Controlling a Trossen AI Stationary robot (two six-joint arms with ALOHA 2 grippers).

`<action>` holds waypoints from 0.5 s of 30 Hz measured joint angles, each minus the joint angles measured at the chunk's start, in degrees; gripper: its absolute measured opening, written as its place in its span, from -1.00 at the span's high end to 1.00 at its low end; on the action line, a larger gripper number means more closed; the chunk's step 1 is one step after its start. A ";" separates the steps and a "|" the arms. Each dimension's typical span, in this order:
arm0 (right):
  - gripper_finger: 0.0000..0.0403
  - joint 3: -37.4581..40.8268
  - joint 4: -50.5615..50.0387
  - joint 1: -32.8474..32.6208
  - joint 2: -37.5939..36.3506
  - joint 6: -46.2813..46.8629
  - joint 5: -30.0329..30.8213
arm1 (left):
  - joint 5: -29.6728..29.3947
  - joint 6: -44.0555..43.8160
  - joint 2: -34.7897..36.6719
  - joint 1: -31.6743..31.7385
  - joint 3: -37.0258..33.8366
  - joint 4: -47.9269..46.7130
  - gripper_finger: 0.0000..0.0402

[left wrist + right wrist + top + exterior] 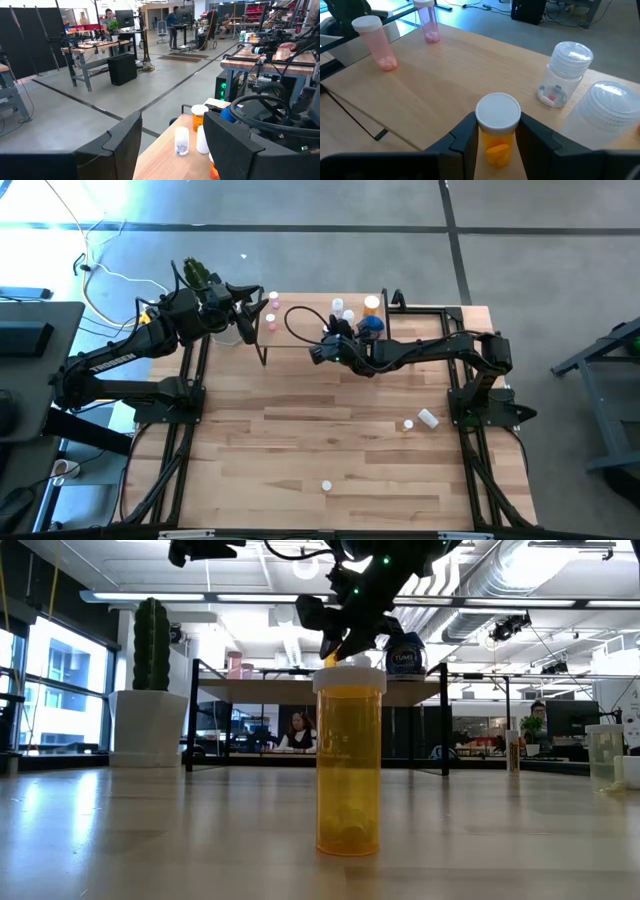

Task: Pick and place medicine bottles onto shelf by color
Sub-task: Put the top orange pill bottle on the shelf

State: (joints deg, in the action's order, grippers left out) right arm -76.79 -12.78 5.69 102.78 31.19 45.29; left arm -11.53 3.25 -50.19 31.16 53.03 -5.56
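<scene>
The shelf (pixel 300 330) stands at the table's far middle. On it stand two pink bottles (pixel 375 42) (pixel 427 20) at its left end. Farther right stand clear bottles (pixel 565 72), an orange one (pixel 372 304) and the blue one (pixel 405 655). My right gripper (pixel 496 131) hangs over the shelf's near edge, shut on a white-capped orange bottle (pixel 497 125). My left gripper (pixel 170 145) is level at the shelf's left end, open, with nothing between its fingers. Another orange bottle (pixel 348 765) stands on its base near the table's front. My right gripper pinches the orange bottle's body just under the white cap (pixel 492 142) between its two fingers (pixel 465 135). The fingers come from the table's right, slanting down. The bottle is upright; the gripper hides whether its base touches the shelf.
A clear bottle (pixel 428 418) and a small orange one (pixel 407 424) lie on the table at the right. A cactus in a white pot (pixel 150 690) stands at the far left, beside my left arm. A black cable loops over the shelf (pixel 300 320).
</scene>
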 joint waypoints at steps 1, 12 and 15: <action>0.45 0.00 -0.01 -0.02 0.00 0.01 -0.35 | -0.03 0.00 0.00 0.00 0.01 0.00 0.01; 0.44 0.09 -2.35 -0.02 0.13 2.38 -1.32 | -0.09 0.00 0.00 0.00 0.01 0.00 0.01; 0.45 0.09 -2.35 -0.02 0.13 2.34 -1.26 | -0.11 0.00 0.00 0.00 0.00 0.00 0.01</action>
State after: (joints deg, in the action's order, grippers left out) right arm -76.71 -15.14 5.67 102.91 33.53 44.03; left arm -11.64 3.25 -50.19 31.16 53.02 -5.56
